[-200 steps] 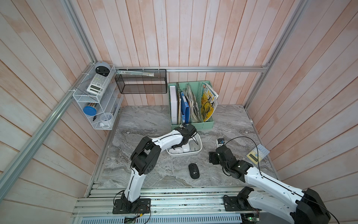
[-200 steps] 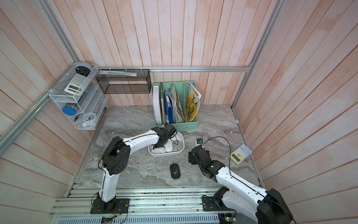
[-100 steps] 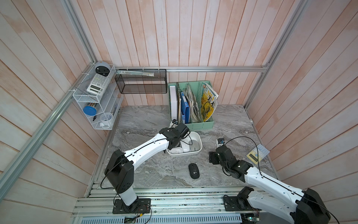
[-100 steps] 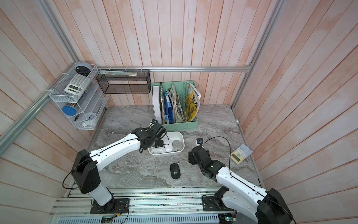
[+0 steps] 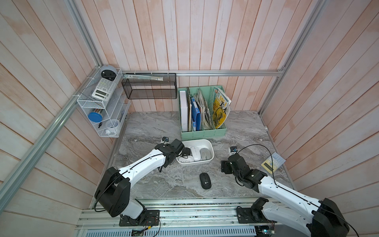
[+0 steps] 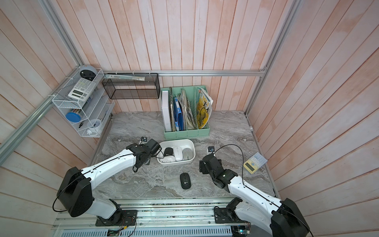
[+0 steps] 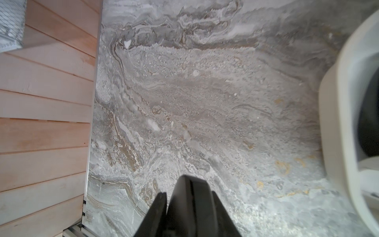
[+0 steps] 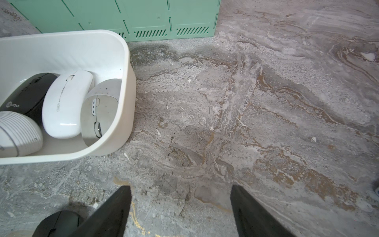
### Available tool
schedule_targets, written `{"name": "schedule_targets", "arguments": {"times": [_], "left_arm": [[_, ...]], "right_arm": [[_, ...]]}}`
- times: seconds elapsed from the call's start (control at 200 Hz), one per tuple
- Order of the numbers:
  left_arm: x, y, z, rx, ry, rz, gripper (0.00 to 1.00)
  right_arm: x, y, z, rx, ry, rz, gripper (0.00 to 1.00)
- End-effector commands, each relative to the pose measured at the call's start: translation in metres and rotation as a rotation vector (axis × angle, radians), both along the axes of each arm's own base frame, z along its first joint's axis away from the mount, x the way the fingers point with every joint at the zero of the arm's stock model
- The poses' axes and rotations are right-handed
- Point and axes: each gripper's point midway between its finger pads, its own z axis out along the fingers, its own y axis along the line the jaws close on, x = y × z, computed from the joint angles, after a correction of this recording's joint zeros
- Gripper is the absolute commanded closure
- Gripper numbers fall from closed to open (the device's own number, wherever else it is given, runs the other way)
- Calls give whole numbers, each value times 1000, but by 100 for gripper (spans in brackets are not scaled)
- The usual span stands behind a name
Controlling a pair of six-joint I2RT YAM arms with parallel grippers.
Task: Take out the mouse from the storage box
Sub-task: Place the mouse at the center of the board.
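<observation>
Right wrist: storage box [image 8: 129,102] near right claw [image 8: 180,186], not touching; jaws spread.

- Both top views are bright and evenly lit; shadows on the table [image 5: 155,123] are faint and soft-edged.
- The wide lens splays the wall planks [image 5: 51,51] outward toward 9 and 3 o'clock.
- My left wrist view is soft: the storage box [image 7: 336,123] smears out of focus.
- My right wrist view is sharp; a glare streak sits on the white mouse [image 8: 65,102].
</observation>
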Motion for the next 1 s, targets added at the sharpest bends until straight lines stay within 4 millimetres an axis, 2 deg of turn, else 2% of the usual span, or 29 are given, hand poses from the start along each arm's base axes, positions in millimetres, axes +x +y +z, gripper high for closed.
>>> {"name": "schedule_targets", "arguments": {"times": [0.0,0.385,0.55,0.725,0.995], "left_arm": [[1,-2,-14,-24,7,36,80],[6,-12,-52,-24,75,36,79],[7,-17,-58,-45,79,34,71],[7,-22,-67,-50,97,35,68],[8,-32,-69,-68,94,19,50]], "right_arm": [[2,1,1,12,-5,-7,17],[2,2,-1,13,-2,-6,17],[3,3,-2,11,2,-5,17],[4,4,-3,8,6,-4,17],[4,4,-3,8,8,-3,17]]}}
